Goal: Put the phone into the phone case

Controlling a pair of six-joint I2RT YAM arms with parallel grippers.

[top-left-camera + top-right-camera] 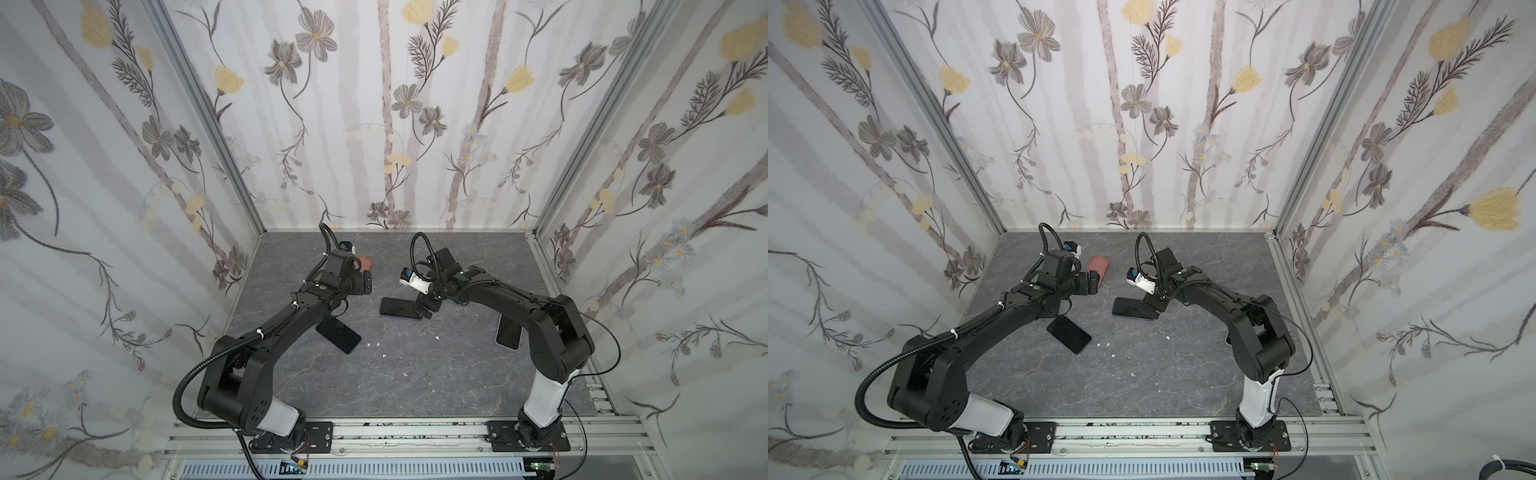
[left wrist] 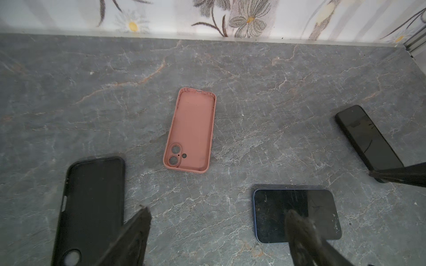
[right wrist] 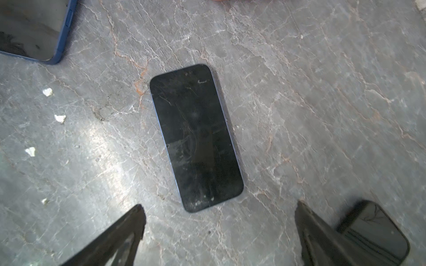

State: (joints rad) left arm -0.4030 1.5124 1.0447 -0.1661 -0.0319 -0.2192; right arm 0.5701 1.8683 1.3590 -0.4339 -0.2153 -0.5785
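Right end effector hung with jaws apart over the phone, which lay flat, screen up, on the worktop, clear of the pink phone case. Left end effector gaped too. Stiff, slick and thin, the phone probably wanted pinching across its long edges.

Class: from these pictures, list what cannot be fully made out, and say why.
- pink case: in a top view, mostly behind the left arm.
- black case: left wrist view, cut off by the frame edge and overlapped by a jaw.
- dark phone: in a top view, far end under the right arm.
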